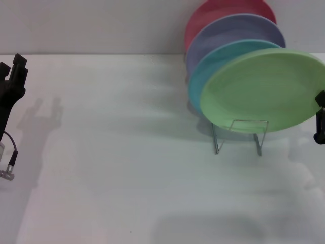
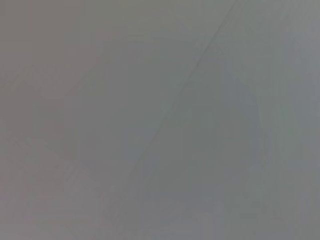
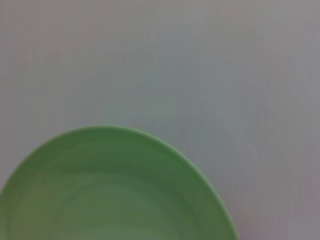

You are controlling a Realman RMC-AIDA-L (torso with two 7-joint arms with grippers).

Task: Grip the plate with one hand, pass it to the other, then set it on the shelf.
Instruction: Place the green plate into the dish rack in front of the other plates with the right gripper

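Observation:
The light green plate (image 1: pixel 264 89) leans tilted in the front slot of the silver wire shelf (image 1: pixel 238 133), at the right of the white table. It also fills the lower part of the right wrist view (image 3: pixel 110 190). My right gripper (image 1: pixel 320 118) shows only as black parts at the right edge of the head view, right beside the plate's right rim. My left gripper (image 1: pixel 12 65) is far off at the left edge of the table, open and empty. The left wrist view shows only a bare grey surface.
Behind the green plate the shelf holds a sky-blue plate (image 1: pixel 210 71), a lavender plate (image 1: pixel 233 30) and a red plate (image 1: pixel 213 12). A cable with a silver plug (image 1: pixel 7 173) hangs by the left arm. The white table (image 1: pixel 127 168) stretches ahead.

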